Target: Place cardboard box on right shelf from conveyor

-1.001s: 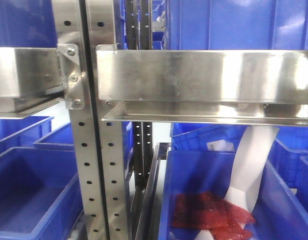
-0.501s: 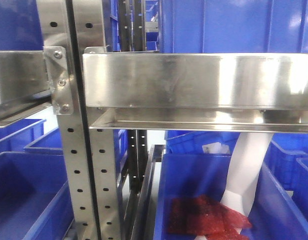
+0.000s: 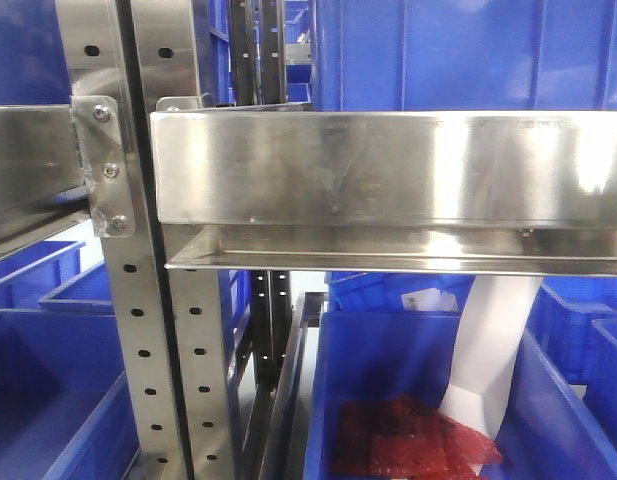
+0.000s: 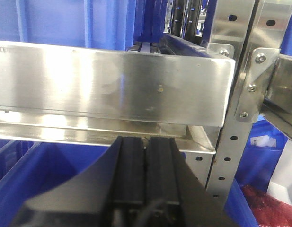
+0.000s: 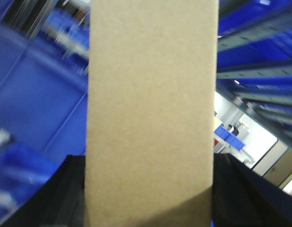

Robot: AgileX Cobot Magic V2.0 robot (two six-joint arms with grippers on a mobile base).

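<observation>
the cardboard box (image 5: 150,113) fills the middle of the right wrist view, a plain tan slab standing up out of the right gripper (image 5: 148,208), whose dark fingers (image 5: 65,194) show on either side of its lower part, so the gripper is clamped on the box, though the contact itself sits at the bottom edge of the frame and the view is blurred, so i would only say it looks firmly held. beyond the box, past the fingers, there is nothing but smeared blue crates and grey shelving, and the right shelf cannot be picked out from that camera. the left gripper (image 4: 146,163) has its two black pads pressed together with nothing between them, and it sits just below and in front of a steel shelf lip. in the front view the right shelf (image 3: 388,165) shows its tall reflective lip across the frame, bolted to a perforated upright (image 3: 138,330), with a blue crate (image 3: 468,55) standing on it behind the lip and a blue bin (image 3: 388,370) below. the conveyor is not in any view. judging from this, the carry is under way and the placing is not yet done. the main risk is the lip: if the box comes in too low it could strike that front edge and twist in the fingers. the crate already on the shelf may leave little room, and a tall narrow box could tip once let go
</observation>
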